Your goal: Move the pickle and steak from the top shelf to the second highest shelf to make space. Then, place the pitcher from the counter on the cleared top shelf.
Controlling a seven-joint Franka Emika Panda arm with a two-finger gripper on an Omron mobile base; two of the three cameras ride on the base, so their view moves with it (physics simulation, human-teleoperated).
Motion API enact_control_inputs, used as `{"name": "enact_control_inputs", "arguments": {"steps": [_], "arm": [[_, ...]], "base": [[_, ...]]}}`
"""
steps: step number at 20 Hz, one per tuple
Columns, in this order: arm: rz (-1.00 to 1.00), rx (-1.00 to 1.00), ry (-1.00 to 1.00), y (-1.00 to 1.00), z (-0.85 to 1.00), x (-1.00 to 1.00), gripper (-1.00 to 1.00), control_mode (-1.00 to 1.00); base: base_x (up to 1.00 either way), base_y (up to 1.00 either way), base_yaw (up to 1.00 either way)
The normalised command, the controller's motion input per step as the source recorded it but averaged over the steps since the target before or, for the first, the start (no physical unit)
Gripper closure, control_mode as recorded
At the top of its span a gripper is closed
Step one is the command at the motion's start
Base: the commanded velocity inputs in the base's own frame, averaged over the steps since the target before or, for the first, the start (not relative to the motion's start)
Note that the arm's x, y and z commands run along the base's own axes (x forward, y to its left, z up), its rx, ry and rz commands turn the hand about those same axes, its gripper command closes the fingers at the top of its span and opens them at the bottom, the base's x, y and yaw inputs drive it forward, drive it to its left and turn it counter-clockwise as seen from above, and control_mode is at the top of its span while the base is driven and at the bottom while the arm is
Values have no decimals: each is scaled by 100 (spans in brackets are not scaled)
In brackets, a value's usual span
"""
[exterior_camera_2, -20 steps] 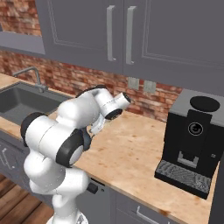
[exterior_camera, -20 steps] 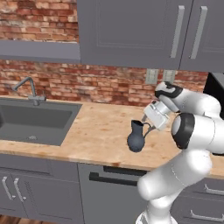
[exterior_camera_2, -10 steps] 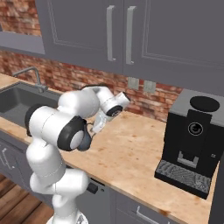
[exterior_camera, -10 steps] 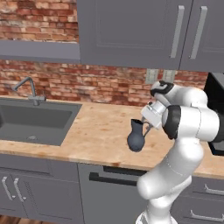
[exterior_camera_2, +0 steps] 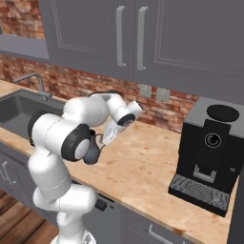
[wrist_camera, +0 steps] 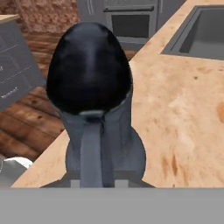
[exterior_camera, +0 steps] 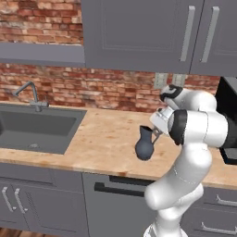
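The pitcher (exterior_camera: 145,145) is seen on the table (exterior_camera: 106,139), near its front edge and to the right of the sink (exterior_camera: 34,131), with the spout turned toward the sink side and the curved handle turned toward the arm. In the left base view the tool (exterior_camera: 156,134) is brought in against the handle side of the jug, just below the neck; its jaws are closed narrow, and the handle appears to be pinched between them — the contact itself is too small to be made out with certainty there. In the hand view the pitcher (wrist_camera: 98,109) is seen from very close, the dark open mouth looming above and the handle strap running straight down the middle toward the bottom edge, which fits a grip on the handle. In the right base view the pitcher (exterior_camera_2: 92,153) is largely hidden behind the arm's dark elbow joint, so only part of its rounded body is shown, low by the table's (exterior_camera_2: 147,167) front edge. A black coffee machine (exterior_camera_2: 208,157) is stood on the table well to the right of the arm, against the brick wall. Grey cabinets (exterior_camera: 139,32) are hung above.
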Motion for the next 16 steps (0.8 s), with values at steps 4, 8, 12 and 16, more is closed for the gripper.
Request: {"name": "enact_control_inputs", "arguments": {"steps": [4,8,12,16], "arm": [[-9,0,-5,33,0,-83,100,-100],[-11,0,-9,42,20,-88,100,-100],[-15,-2,-4,34,51,-79,100,-100],[-29,-1,0,9,68,-73,100,-100]], "base": [[0,0,0],[0,0,0],[0,0,0],[0,0,0]]}}
